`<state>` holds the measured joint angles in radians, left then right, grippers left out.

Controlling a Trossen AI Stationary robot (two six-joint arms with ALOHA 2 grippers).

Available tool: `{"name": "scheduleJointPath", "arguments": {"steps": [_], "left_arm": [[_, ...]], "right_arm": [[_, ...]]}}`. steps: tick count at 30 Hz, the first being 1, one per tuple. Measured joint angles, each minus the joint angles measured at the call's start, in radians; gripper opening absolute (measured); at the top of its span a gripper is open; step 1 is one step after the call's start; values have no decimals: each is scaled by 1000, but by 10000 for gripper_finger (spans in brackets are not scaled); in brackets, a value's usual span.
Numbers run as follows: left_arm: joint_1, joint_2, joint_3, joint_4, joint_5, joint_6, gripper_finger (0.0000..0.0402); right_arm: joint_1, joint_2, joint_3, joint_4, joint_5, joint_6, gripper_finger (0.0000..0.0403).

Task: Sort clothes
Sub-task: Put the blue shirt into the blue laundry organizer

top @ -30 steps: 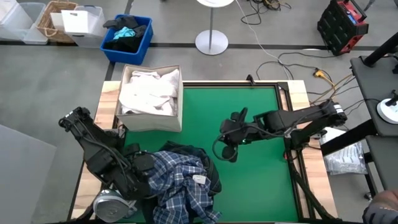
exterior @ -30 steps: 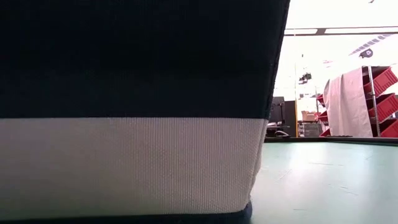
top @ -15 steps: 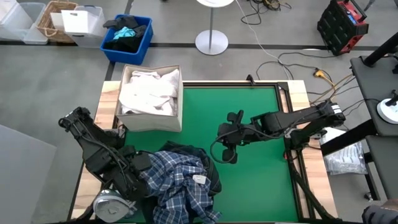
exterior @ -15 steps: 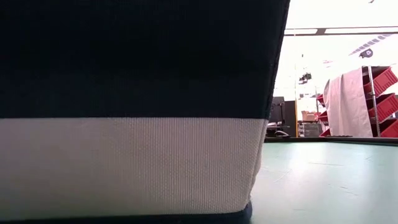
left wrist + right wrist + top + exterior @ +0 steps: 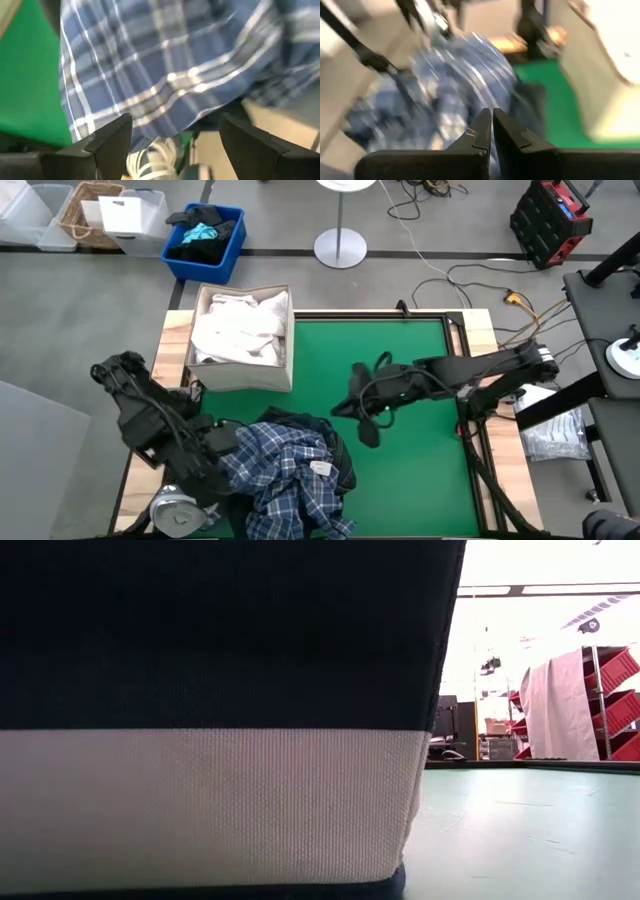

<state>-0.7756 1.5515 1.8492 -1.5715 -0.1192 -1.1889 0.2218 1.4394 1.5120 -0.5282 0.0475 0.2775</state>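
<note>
A blue-white plaid shirt (image 5: 290, 475) lies crumpled on a dark navy piece (image 5: 303, 423) at the near left of the green mat (image 5: 400, 360). White shirts (image 5: 235, 330) fill a fabric box (image 5: 245, 375) at the far left. My left gripper (image 5: 222, 442) is open at the plaid shirt's left edge, and the plaid cloth (image 5: 170, 65) fills its wrist view just past the open gripper (image 5: 172, 135). My right gripper (image 5: 345, 408) is shut just right of the pile, above the mat, pointing toward the pile (image 5: 445, 90); in its wrist view the gripper (image 5: 491, 120) has nothing between its fingers. My left gripper has a finger (image 5: 112, 137) on either side of the plaid shirt's edge (image 5: 165, 120). I cannot tell whether they touch the cloth.
A blue bin (image 5: 232, 242) with a black and teal bundle (image 5: 200, 232), a wicker basket (image 5: 90, 210) and clear tubs stand on the floor beyond the table. A lamp base (image 5: 340, 248) is behind the table. The box's navy-and-white wall (image 5: 200, 690) blocks most of the low view.
My right gripper has gone toward the table's left edge, closer to the pile, turning as it went. My left arm has drawn back a little toward the table's left edge.
</note>
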Motion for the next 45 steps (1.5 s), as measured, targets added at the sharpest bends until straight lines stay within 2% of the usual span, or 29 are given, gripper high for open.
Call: {"name": "scheduleJointPath", "arguments": {"steps": [2,6,9,11,19,26,30,37,45], "left_arm": [[0,-1,45,2,-72,9,276],[0,14,77,25,-331,98,274],[-1,32,26,104,-396,228,260],[-2,43,-28,151,-423,258,244],[-31,53,-322,276,-414,229,157],[-34,43,-554,582,-388,223,69],[-34,40,-630,660,-393,197,34],[-39,44,-657,675,-446,157,22],[-37,54,-527,515,-467,176,59]], "right_arm": [[1,43,1,147,-49,0,12],[5,147,1,432,-127,-9,12],[5,236,2,583,-173,-3,12],[5,297,2,621,-193,16,12],[16,479,2,616,-212,129,12],[15,578,8,578,-216,179,12],[15,618,7,560,-217,187,12],[13,615,5,553,-213,201,12],[11,520,3,533,-176,174,12]]}}
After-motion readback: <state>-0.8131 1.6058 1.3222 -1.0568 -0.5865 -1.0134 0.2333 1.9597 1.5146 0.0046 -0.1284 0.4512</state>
